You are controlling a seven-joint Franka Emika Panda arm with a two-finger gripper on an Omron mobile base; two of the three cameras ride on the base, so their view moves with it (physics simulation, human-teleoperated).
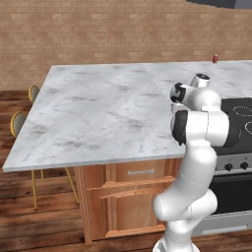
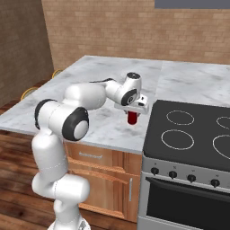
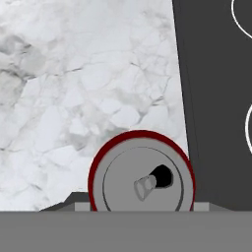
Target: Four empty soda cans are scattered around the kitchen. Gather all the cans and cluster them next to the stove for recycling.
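- Step in hand: placing a red can (image 2: 132, 118) beside the stove (image 2: 193, 130). Gripper (image 2: 133, 113) clenched on the can from above, just left of the cooktop edge, over the counter (image 2: 90, 81).
- Cannot tell whether the can's base touches the marble.
- Next move, by my judgement: settle it upright on the counter, then release and lift straight off.
- Can: red wall, grey top with dark mouth opening (image 3: 141, 183).
- Second red can (image 1: 215, 58) stands at the counter's far edge, well apart.
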